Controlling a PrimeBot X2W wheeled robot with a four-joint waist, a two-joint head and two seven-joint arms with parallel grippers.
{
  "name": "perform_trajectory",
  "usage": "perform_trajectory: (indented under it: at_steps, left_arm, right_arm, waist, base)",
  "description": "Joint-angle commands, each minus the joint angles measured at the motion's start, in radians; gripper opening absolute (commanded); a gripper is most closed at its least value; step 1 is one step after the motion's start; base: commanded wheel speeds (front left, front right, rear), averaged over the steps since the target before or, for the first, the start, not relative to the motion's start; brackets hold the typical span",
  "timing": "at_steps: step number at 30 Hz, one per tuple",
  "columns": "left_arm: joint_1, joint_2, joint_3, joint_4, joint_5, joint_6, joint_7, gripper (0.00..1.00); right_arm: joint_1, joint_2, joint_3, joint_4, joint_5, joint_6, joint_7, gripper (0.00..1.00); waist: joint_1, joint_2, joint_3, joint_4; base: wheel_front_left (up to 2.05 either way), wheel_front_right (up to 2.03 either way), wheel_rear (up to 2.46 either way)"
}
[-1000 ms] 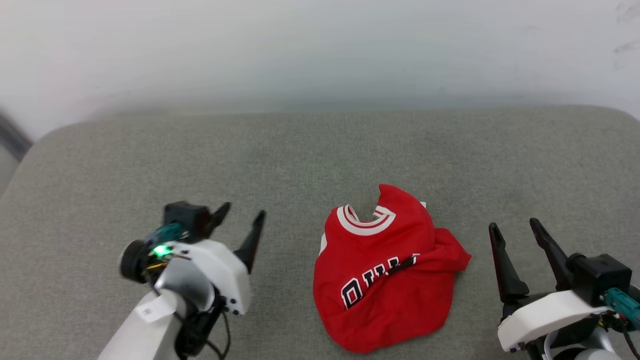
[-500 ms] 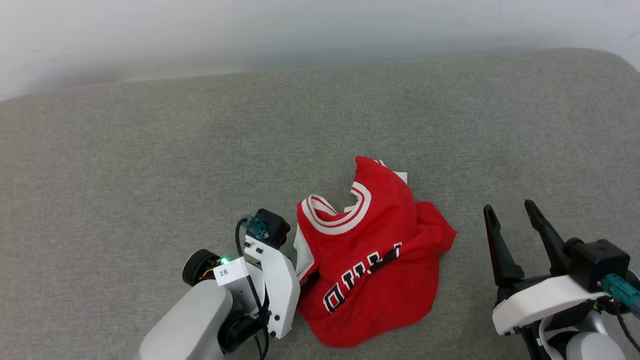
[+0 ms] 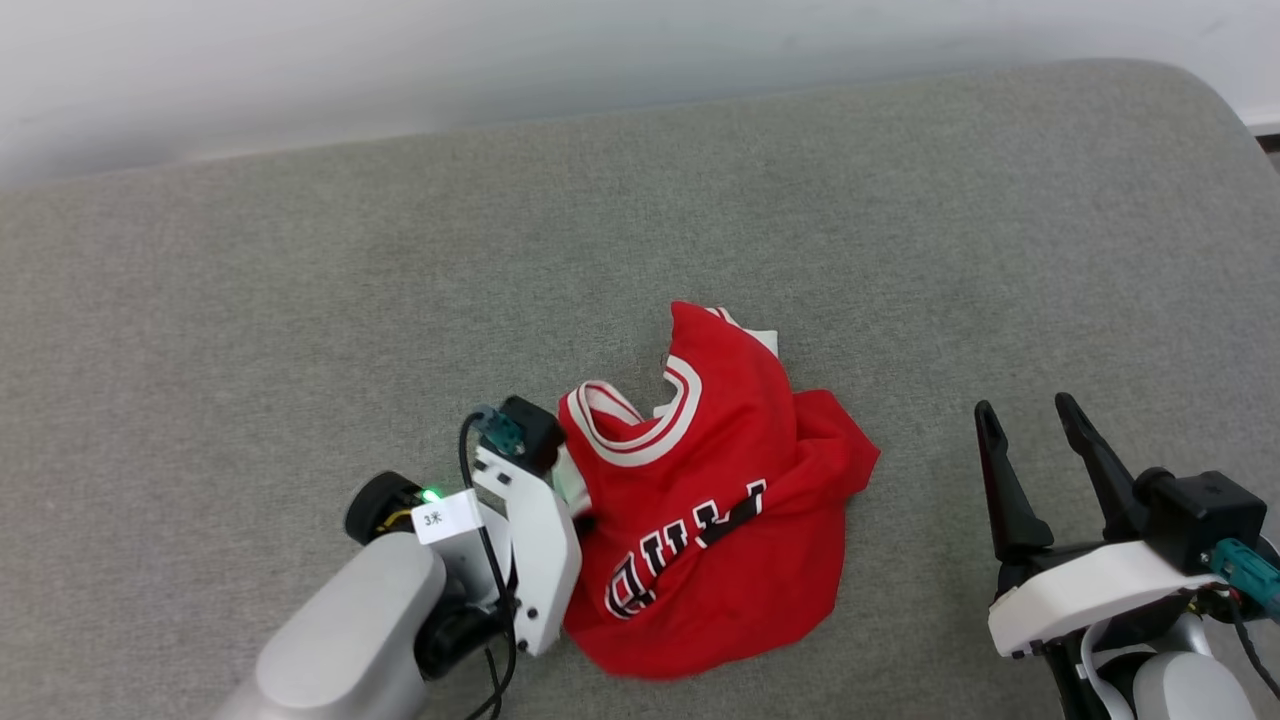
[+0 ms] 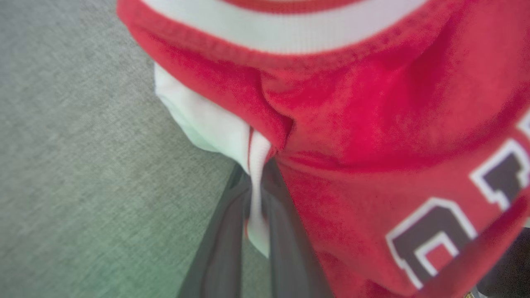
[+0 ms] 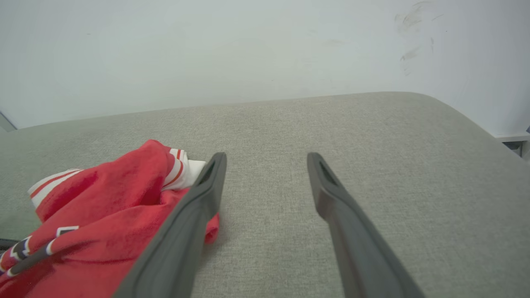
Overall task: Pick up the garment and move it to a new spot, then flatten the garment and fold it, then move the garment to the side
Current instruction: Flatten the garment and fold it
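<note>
- Down at lower centre, the left gripper (image 4: 256,186) is clenched on the garment (image 3: 720,520), pinching its white sleeve edge.
- At lower right, the right gripper (image 3: 1025,403) sits spread wide, empty.

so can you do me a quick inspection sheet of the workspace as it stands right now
surface: grey fabric surface, woven and flat, rounded far corner
job's things: garment lies crumpled, collar and black lettering facing up, not yet flattened
clutter: nothing seen
grippers: left gripper shut on a white strip at the garment's edge; right gripper open, to the garment's right and apart from it
cables: black cable loops at the left wrist; dark leads at the right wrist; neither touches the garment
surroundings: pale wall behind the surface, with faint scuffs
</note>
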Motion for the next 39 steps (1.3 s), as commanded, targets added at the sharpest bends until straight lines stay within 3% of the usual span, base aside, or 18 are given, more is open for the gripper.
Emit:
perform_trajectory:
  at_steps: [1,5,10,11,15,19,20,22,30,39]
  left_arm:
    - [-0.003,0.019,0.014,-0.006,0.025,0.021,-0.046,0.00]
    - [-0.006,0.051,0.063,-0.071,0.055,0.079,-0.147,0.00]
    - [0.070,0.130,0.140,-0.180,0.058,0.184,-0.187,0.00]
    - [0.165,0.162,0.187,-0.248,0.028,0.255,-0.182,0.00]
    - [0.319,0.178,0.237,-0.296,-0.034,0.331,-0.184,0.00]
    - [0.432,0.154,0.257,-0.290,-0.083,0.365,-0.206,0.00]
    - [0.453,0.141,0.254,-0.286,-0.099,0.364,-0.204,0.18]
    - [0.470,0.132,0.253,-0.279,-0.104,0.357,-0.222,1.00]
    - [0.505,0.102,0.286,-0.285,-0.047,0.384,-0.425,1.00]
    - [0.522,0.093,0.319,-0.379,0.023,0.376,-0.666,1.00]
  right_arm:
    - [0.004,0.001,-0.004,0.005,0.002,-0.001,-0.006,1.00]
    - [0.009,0.001,-0.009,0.014,0.010,-0.001,-0.007,1.00]
    - [0.023,0.001,-0.014,0.020,0.014,-0.001,-0.002,1.00]
    - [0.024,0.001,-0.015,0.019,0.015,-0.001,-0.001,1.00]
    - [0.025,0.001,-0.015,0.018,0.018,-0.001,0.000,1.00]
    - [0.032,0.001,-0.018,0.019,0.015,-0.001,0.003,1.00]
    - [0.033,0.001,-0.021,0.018,0.013,-0.001,0.006,1.00]
    - [0.034,0.001,-0.026,0.013,0.007,-0.001,0.010,1.00]
    - [0.065,0.001,-0.042,-0.005,-0.005,-0.001,0.029,1.00]
    - [0.108,0.001,-0.083,-0.001,0.014,-0.001,0.076,1.00]
  waist:
    - [0.0000,0.0000,-0.011,0.009]
    - [0.0000,0.0000,-0.037,0.033]
    - [0.0000,0.0000,-0.065,0.068]
    - [0.0000,0.0000,-0.071,0.079]
    - [0.0000,0.0000,-0.072,0.086]
    - [0.0000,0.0000,-0.081,0.093]
    - [0.0000,0.0000,-0.085,0.095]
    - [0.0000,0.0000,-0.093,0.097]
    - [0.0000,0.0000,-0.163,0.088]
    - [0.0000,0.0000,-0.211,0.081]
  base:
    - [0.00,0.00,0.00]
    - [0.00,0.00,0.00]
    - [0.00,0.00,0.00]
    - [0.00,0.00,0.00]
    - [0.00,0.00,0.00]
    - [0.00,0.00,0.00]
    - [0.00,0.00,0.00]
    - [0.00,0.00,0.00]
    - [0.00,0.00,0.00]
    - [0.00,0.00,0.00]
